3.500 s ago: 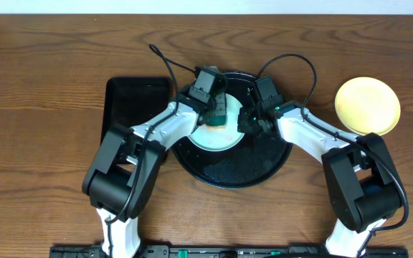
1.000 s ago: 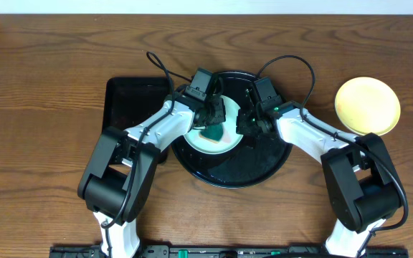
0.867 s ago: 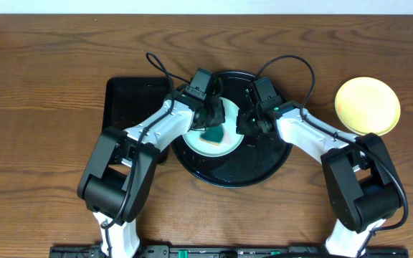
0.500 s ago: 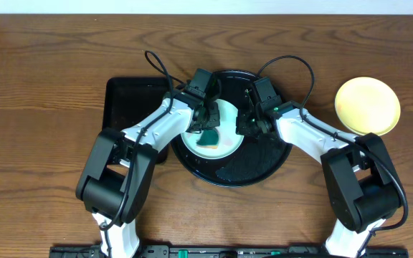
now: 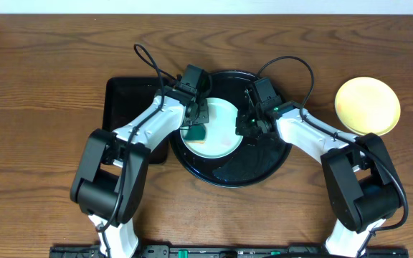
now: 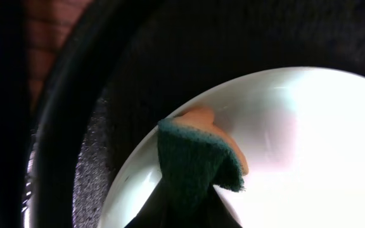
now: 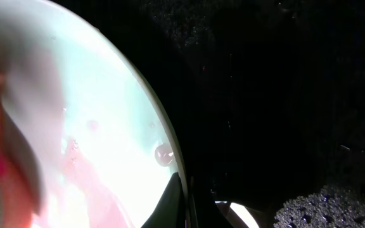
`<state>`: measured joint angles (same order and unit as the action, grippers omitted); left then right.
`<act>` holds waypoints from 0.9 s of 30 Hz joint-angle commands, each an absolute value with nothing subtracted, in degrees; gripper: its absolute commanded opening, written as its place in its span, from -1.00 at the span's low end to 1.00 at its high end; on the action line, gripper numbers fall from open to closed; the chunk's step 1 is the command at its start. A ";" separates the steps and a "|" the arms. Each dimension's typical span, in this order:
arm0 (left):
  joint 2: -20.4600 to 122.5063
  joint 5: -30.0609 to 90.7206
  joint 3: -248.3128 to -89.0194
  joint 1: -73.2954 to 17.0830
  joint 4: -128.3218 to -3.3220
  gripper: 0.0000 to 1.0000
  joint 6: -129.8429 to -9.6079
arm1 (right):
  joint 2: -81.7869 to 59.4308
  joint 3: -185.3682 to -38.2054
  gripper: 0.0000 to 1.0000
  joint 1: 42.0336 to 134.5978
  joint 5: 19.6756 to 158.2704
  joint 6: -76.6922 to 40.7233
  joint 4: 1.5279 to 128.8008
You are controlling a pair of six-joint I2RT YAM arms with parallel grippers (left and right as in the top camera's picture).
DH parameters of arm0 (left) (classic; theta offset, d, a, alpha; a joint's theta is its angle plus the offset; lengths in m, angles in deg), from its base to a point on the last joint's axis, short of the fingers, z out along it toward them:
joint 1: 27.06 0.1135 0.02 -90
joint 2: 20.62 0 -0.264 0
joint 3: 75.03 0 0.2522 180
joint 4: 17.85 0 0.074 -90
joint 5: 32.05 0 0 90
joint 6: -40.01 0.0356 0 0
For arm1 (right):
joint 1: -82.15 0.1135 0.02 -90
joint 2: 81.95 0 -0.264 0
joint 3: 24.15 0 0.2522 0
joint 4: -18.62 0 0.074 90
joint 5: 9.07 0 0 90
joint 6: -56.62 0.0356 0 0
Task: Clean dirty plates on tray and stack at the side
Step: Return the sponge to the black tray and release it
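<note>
step: scrubbing the plate (image 5: 221, 127)
left gripper (image 5: 196, 123): closed on sponge (image 6: 194, 161)
right gripper (image 5: 247, 126): pinching plate rim
next: wipe red marks (image 7: 87, 183) near right gripper

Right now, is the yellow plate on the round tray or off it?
Off. The yellow plate rests on bare wood to the right of the round black tray, clear of its rim.

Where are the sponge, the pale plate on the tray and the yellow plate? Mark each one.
sponge (image 6: 194, 166), left wrist view, middle of its green face.
pale plate (image 5: 221, 123), overhead view, bare middle of the dish.
yellow plate (image 5: 367, 105), overhead view, its middle.
</note>
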<state>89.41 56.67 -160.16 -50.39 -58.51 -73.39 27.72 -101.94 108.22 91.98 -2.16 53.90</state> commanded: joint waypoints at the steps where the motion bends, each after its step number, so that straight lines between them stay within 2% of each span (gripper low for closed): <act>1: 82.79 59.77 -161.19 -49.21 -58.40 -0.85 -72.53 | 28.04 -101.70 -0.97 109.24 91.50 -2.12 53.83; 7: 69.96 64.03 -161.19 -49.08 -58.58 -0.85 -69.95 | 28.04 -101.70 -0.97 109.24 91.52 -2.09 54.09; 12: 62.42 79.07 -161.19 -47.26 -61.72 -0.85 -63.59 | 28.04 -101.70 -0.97 109.24 91.50 -2.12 54.29; 14: 62.27 81.17 -161.15 -44.38 -63.87 -0.86 -61.96 | 28.04 -101.70 -0.98 109.24 91.52 -2.12 54.51; 18: 66.03 78.96 -159.79 -35.77 -67.01 -0.86 -61.78 | 28.04 -101.70 -0.98 109.24 91.52 -2.12 54.88; 22: 71.80 66.33 -158.39 -29.28 -67.19 -0.85 -58.92 | 28.04 -101.70 -0.97 109.24 91.50 -2.14 54.95; 27: 78.84 60.89 -158.26 -27.13 -67.21 -0.86 -55.38 | 28.04 -101.70 -0.98 109.24 91.50 -2.14 55.27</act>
